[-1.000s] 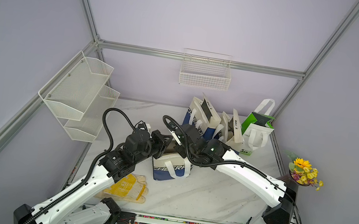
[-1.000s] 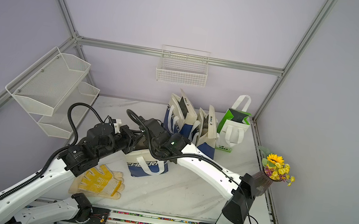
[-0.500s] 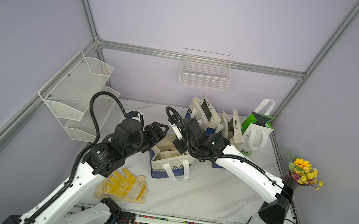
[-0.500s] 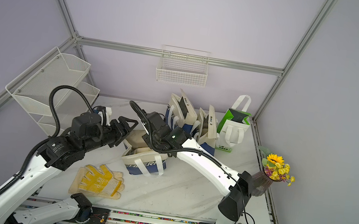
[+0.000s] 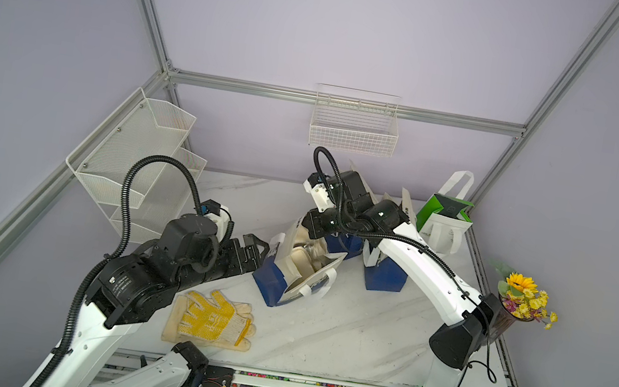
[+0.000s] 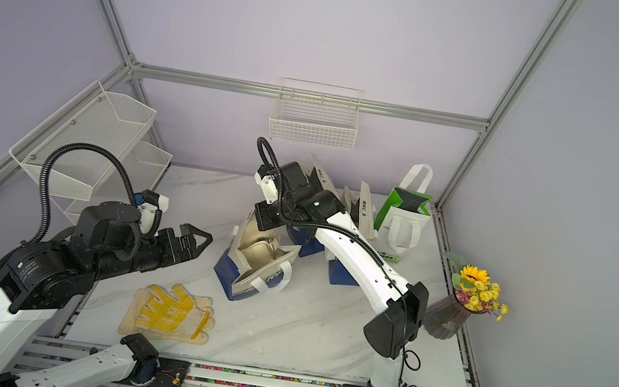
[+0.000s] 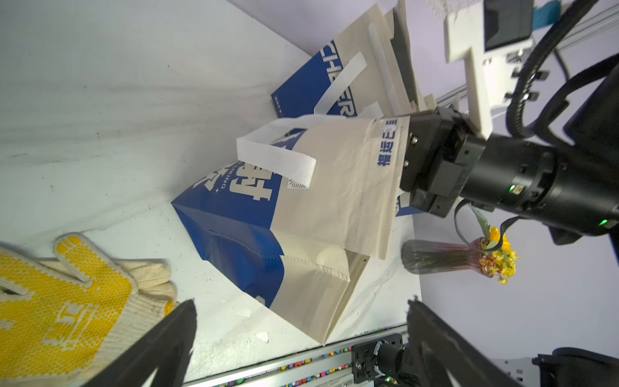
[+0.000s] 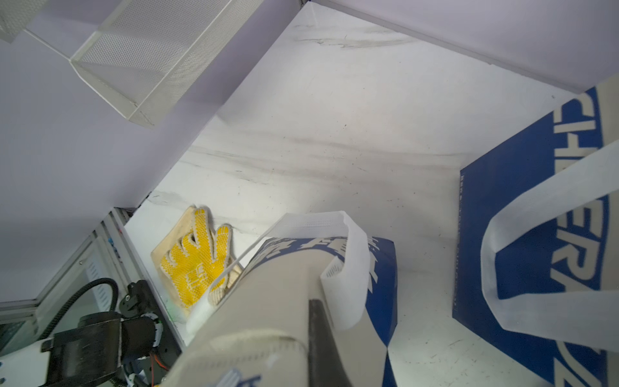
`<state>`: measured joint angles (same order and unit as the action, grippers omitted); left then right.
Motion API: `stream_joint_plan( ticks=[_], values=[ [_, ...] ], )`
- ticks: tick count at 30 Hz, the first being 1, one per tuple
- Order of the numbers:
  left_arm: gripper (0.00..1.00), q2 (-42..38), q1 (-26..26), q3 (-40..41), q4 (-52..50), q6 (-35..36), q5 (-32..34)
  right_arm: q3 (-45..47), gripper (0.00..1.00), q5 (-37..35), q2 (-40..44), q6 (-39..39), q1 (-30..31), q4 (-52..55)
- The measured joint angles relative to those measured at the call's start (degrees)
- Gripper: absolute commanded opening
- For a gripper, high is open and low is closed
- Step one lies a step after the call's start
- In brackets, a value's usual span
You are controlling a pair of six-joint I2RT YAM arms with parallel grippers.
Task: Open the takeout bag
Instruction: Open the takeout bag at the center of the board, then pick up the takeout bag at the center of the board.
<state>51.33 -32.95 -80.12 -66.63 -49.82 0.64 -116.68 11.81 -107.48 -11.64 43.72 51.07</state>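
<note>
While both top views showed the takeout bag (image 5: 293, 274) tilted on the surface (image 5: 352, 336) with its mouth gaping, the left tool (image 5: 254, 255) hung spread just left of it, apart. The right tool (image 5: 310, 232) met the bag's far rim, its grip hidden there. The left wrist view alone showed that tool (image 7: 406, 157) pressed together, pinching the beige rim. The right wrist view added a white handle (image 8: 348, 268) looping beside one finger (image 8: 320, 335), with a glove (image 8: 194, 261) at near left.

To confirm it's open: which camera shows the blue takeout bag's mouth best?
Both top views: the takeout bag is seen from above, mouth spread. The left wrist view shows only its outside, rim pinched by the right hand. The right wrist view shows an outer wall close up.
</note>
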Motion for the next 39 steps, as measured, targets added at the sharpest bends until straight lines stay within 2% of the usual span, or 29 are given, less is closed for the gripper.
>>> stream_joint_plan(
  ticks=[7,12,15,17,19,22,26,31,34,39],
  values=[
    [0.96,7.61,-13.05,0.20,-0.28,0.00,3.67,-2.27,0.00,2.12,-1.18,-2.60,-0.20,0.04],
    [0.96,13.03,-19.15,0.20,-0.13,-0.20,8.50,-2.29,0.00,1.42,-1.20,-3.45,-0.20,0.15],
    [0.93,14.91,-20.52,0.63,0.22,-1.01,11.17,-2.36,0.00,0.66,-1.38,-3.78,-0.20,0.48],
    [0.87,15.41,-20.63,1.95,1.07,-1.68,12.28,-2.73,0.00,-0.02,-1.75,-3.85,-0.20,0.96],
    [0.75,16.11,-20.72,3.23,1.44,-2.21,13.11,-3.17,0.00,-0.68,-2.32,-3.85,-0.20,1.25],
    [0.63,17.14,-20.83,3.82,2.08,-2.99,13.99,-3.48,0.00,-1.27,-2.84,-3.85,-0.20,1.57],
    [0.39,16.90,-20.83,4.04,2.80,-3.89,15.02,-3.98,0.00,-2.14,-2.97,-3.82,-0.22,2.10],
    [0.21,15.67,-20.83,5.49,3.23,-4.55,16.37,-4.17,0.00,-3.48,-3.13,-3.85,-0.22,2.60],
    [0.00,14.01,-20.85,7.19,3.43,-5.31,18.29,-4.74,0.00,-4.39,-3.48,-3.85,-0.20,2.97],
    [0.00,10.80,-20.00,7.98,2.64,-4.98,21.84,-6.29,0.00,-6.21,-4.57,-3.85,-0.24,3.91]
  ],
)
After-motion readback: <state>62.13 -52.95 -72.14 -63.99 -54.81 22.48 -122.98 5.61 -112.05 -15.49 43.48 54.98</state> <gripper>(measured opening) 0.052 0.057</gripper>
